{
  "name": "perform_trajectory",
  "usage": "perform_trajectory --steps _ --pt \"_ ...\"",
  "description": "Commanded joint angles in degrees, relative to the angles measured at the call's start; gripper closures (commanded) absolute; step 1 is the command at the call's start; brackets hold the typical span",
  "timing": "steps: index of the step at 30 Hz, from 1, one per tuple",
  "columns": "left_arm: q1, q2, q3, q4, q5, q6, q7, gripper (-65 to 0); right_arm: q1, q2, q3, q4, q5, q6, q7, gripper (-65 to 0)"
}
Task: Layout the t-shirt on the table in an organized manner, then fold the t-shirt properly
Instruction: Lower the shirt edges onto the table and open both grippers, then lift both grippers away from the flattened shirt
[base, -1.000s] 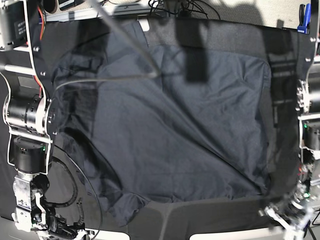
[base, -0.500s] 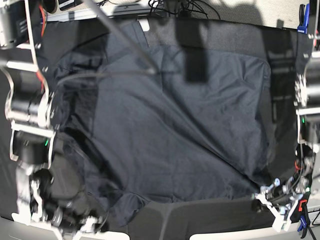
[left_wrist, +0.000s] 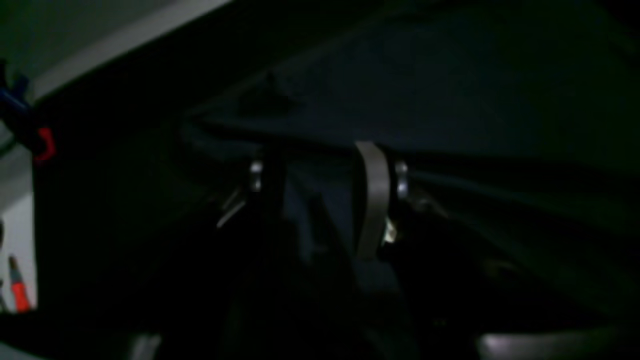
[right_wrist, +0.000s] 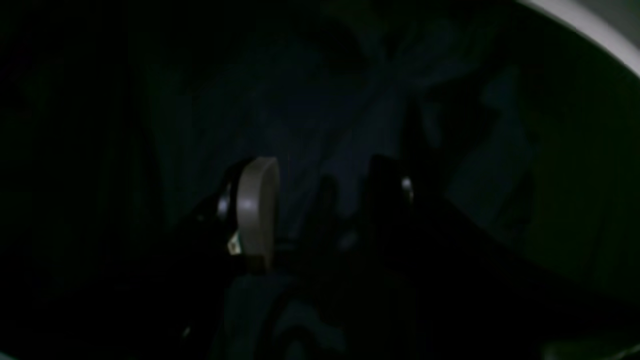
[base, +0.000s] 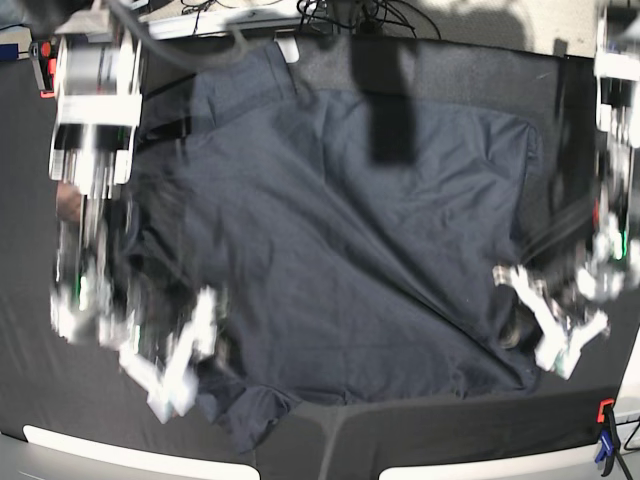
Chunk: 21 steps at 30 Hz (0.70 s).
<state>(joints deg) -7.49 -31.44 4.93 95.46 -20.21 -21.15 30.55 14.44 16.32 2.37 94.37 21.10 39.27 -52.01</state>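
The dark navy t-shirt (base: 350, 260) lies spread and creased over most of the black table (base: 450, 432), with one corner bunched near the front left. A small white label (base: 288, 48) shows at its far edge. My left gripper (base: 548, 322) is blurred over the shirt's right edge. In the left wrist view this gripper (left_wrist: 315, 160) has its fingers apart, with dark cloth (left_wrist: 450, 90) beyond them. My right gripper (base: 175, 360) hovers blurred at the shirt's lower left. The right wrist view shows it (right_wrist: 322, 165) open above folds of the shirt (right_wrist: 310, 110).
An orange-and-blue clamp (base: 603, 415) grips the front right corner, and a red one (base: 42, 62) sits at the back left. Cables (base: 350, 15) lie beyond the far edge. The table's pale edge (left_wrist: 125, 37) (right_wrist: 590, 30) shows in both wrist views.
Both arms have swung in from the front corners over the shirt. The right gripper has moved toward the lower-left hem and the left gripper toward the right edge. The shirt lies as before.
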Motion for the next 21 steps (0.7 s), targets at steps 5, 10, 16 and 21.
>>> perform_trajectory --steps 5,10,16,21 --pt "8.83 -0.68 -0.39 12.00 5.92 0.20 1.70 -20.0 -12.00 0.52 0.70 16.02 -2.34 0.73 1.44 -28.6" --pt "17.62 -1.03 -0.39 15.98 11.45 0.31 5.86 -20.0 -22.58 0.52 4.26 25.92 -4.48 0.73 1.57 -28.6" --pt "26.56 -1.27 -2.47 15.89 12.09 20.74 9.11 -20.0 -31.78 0.52 13.00 30.95 -4.39 0.73 1.33 -28.6" --pt "29.62 -0.79 -11.80 15.41 12.41 25.31 8.22 -20.0 -36.79 0.52 18.75 31.08 -2.01 0.73 1.36 -28.6"
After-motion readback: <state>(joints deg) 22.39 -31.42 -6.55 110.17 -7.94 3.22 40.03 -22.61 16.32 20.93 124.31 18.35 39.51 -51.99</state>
